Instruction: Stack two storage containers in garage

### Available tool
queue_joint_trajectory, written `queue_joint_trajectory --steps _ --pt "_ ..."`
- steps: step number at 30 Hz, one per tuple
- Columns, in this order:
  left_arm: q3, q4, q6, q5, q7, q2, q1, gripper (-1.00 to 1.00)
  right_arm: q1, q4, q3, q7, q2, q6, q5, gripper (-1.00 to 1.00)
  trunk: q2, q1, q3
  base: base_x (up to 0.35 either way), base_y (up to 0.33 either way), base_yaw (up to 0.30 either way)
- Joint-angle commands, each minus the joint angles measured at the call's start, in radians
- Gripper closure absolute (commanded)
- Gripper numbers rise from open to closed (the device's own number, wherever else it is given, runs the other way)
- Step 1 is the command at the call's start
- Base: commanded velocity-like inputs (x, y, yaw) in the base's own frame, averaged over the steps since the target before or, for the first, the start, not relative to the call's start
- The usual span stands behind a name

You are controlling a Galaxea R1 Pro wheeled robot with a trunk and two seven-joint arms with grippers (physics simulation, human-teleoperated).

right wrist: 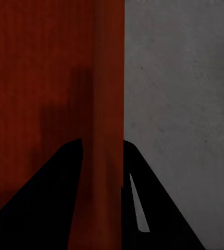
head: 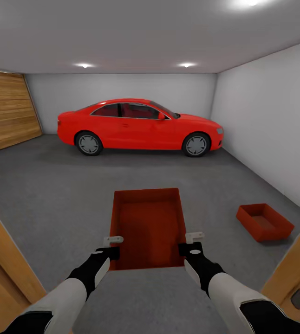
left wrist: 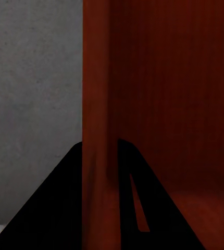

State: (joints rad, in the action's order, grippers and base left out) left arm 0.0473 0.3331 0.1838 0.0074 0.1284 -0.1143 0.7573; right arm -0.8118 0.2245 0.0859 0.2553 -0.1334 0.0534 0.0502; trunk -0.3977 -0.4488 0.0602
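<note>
Jaws, head view: left gripper (head: 113, 247) and right gripper (head: 190, 243) each pinch a long side wall of the carried red-orange rectangular storage container (head: 146, 227), near its nearest corners; clamped from both sides so it rides level and open side up.
Carried box, place: held in the air ahead of the robot over the dark grey mottled concrete floor (head: 52, 195) of the garage, not yet set down.
Second box: an alike red-orange low-walled container (head: 264, 222) sits on the floor near the foot of the pale grey right wall (head: 270, 120), well apart from the carried one; it looks like the base for the stack.
Surroundings: red car (head: 140, 126) parked across the far end; wooden panelled door (head: 6, 109) on the left wall; orange-wood door frame (head: 291, 269) at both sides of the view.
In the way: open floor between the two boxes, though the right-hand frame stands close to the turn.
Left wrist view: black fingers (left wrist: 65, 208) straddle the red wall, one each side, clenched on it; grey floor beyond.
Right wrist view: fingers (right wrist: 54, 198) likewise closed across the wall, seemingly firm, though dim; an orange sliver at the edge may be the second box.
</note>
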Motion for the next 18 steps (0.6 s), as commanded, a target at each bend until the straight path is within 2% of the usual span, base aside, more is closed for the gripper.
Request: queue_joint_trajectory --steps 1,18 --pt "-0.018 0.005 -0.012 0.003 0.004 0.035 0.000 1.00 -0.001 -0.004 0.006 0.002 0.008 0.005 -0.016 1.00 -0.002 -0.001 0.002 0.322 0.000 0.000" --pt "-0.018 0.003 -0.012 0.004 0.004 0.035 0.000 1.00 -0.001 -0.004 0.006 0.002 0.008 0.005 -0.016 1.00 -0.002 -0.001 0.002 0.322 0.000 0.000"
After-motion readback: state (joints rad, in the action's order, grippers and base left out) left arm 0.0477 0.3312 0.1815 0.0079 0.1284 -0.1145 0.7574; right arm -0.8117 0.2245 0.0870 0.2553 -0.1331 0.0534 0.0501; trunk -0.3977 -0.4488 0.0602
